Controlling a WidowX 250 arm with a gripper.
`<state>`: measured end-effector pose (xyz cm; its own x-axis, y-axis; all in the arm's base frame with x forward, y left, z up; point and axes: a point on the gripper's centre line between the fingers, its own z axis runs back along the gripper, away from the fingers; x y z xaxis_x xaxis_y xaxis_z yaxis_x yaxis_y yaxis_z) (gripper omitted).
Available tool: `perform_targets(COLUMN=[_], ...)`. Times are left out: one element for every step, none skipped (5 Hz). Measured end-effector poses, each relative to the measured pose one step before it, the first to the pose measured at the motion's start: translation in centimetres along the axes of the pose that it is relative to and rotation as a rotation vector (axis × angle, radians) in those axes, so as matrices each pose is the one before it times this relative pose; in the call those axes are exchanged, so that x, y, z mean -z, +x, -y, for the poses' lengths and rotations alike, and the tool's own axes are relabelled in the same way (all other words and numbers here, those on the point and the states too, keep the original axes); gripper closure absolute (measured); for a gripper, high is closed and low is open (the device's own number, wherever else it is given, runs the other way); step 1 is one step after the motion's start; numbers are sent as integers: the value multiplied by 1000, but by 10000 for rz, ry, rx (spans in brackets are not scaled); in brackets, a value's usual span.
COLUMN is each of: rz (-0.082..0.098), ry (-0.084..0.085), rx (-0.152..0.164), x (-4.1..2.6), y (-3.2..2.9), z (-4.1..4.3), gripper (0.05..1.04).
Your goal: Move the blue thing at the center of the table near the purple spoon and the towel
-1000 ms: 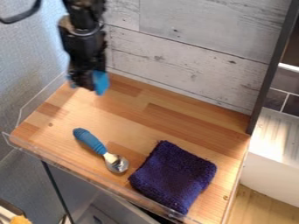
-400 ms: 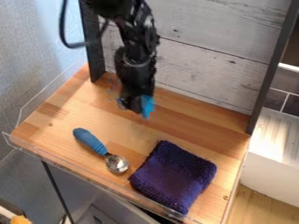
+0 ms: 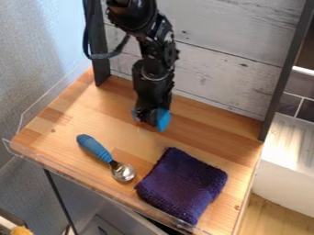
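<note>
And here's the claw [image 3: 149, 123], hanging in over the rear-middle part of the wooden surface [image 3: 80, 112], closed on the blue thing [image 3: 163, 120]! Blue pokes out on both sides of the black tips, the bigger piece on the right of the view; its full shape is hard to make out behind the claw, though it looks like one single piece.

Down in front we have the spoon [image 3: 94, 146], ribbed blue handle up to the left, shiny metal bowl angled toward the front edge. Right beside that bowl, a narrow strip of wood between them, lies the purple towel [image 3: 181, 186], flat, its lowest corner close up against the front edge. Tight quarters there!

Now look at the room to move: a broad band of bare wood runs from below the claw down to the spoon and the towel's upper corner, and more bare wood stretches off to the right, behind the towel, as far as the dark upright [image 3: 284, 73]. On the left, a wide patch of planking sits between the spoon and the side edge. A clear guard [image 3: 58, 170] lines the front, another stretch rises along the left, and the whitewashed plank wall [image 3: 215, 64] closes off the back, with the arm [image 3: 156, 55] coming down in front of it.
</note>
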<state>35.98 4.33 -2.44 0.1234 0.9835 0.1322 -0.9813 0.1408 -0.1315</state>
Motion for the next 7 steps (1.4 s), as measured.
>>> perform_targets(rz=[-26, -5, 382, 6, 104, 142, -138], ry=[154, 259, 280, 122, -1, 88, -747], rx=[162, 32, -271, -170, -117, -148, -288], x=[-216, 608, 129, 23, -25, -355, -3477], y=[73, -49, 549, -2, 174, 241, 367], z=[163, -307, -131, -222, 28, -390, 419], gripper=[506, 439, 147, 66, 75, 79, 83])
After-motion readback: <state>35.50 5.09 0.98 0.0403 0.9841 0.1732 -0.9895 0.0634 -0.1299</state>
